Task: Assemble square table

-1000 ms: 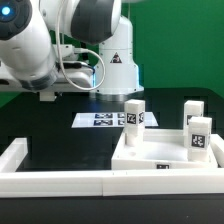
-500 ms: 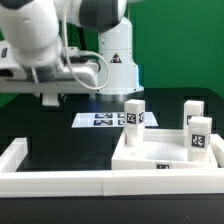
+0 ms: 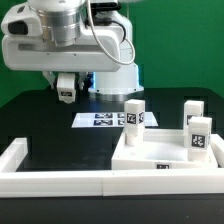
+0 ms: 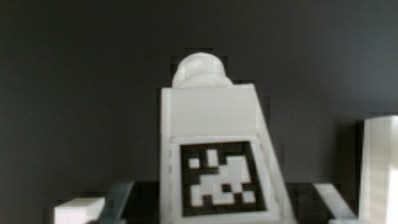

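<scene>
The white square tabletop lies flat at the exterior view's right. Three white tagged legs stand upright on it: one at its left, one at the back right and one at the front right. My gripper hangs above the black table at the exterior view's left, well away from the tabletop. It is shut on a fourth white leg. In the wrist view my gripper has its dark fingers pressed on both sides of the leg, whose tag faces the camera.
The marker board lies flat behind the tabletop, near the robot base. White rim bars edge the front and left of the black surface. In the wrist view a white edge shows beside the held leg.
The arm has swung toward the exterior view's right and turned. The gripper with the leg has moved right, from about the left edge toward the marker board.
</scene>
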{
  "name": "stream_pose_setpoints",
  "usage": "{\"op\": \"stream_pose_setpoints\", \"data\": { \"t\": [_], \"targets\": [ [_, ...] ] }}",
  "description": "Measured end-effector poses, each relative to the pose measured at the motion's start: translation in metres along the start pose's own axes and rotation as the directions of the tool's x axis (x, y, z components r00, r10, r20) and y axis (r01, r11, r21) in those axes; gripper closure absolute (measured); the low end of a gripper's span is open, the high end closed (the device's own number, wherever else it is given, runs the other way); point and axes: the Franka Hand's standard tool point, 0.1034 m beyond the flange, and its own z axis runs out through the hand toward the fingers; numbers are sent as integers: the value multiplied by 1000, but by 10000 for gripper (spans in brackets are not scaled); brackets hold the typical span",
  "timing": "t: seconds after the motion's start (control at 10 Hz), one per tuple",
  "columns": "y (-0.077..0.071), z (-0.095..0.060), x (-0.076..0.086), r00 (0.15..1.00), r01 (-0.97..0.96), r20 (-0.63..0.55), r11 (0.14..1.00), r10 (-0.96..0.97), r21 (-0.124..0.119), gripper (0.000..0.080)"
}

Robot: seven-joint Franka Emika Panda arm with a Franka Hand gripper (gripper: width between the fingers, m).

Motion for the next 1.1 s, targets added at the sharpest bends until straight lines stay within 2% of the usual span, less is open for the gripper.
{"op": "stream_pose_setpoints", "data": {
  "t": [0.2,0.4,0.5,0.6,0.7,0.8,0.9,1.1],
  "targets": [
    [2,0,6,988,0,-152,1000,-2,-9,509],
    [4,-1,10,967,-7,-256,1000,2,-19,509],
    [-5,-4,10,960,-31,-276,999,37,25,509],
    [-15,-17,21,939,-53,-337,996,74,71,509],
    [-25,-28,30,919,-64,-382,994,94,90,509],
    [-33,-40,44,880,-71,-463,993,107,95,509],
    [-42,-48,54,833,-75,-542,993,112,89,509],
    [-63,-47,57,813,-92,-566,990,136,107,509]
  ]
}}
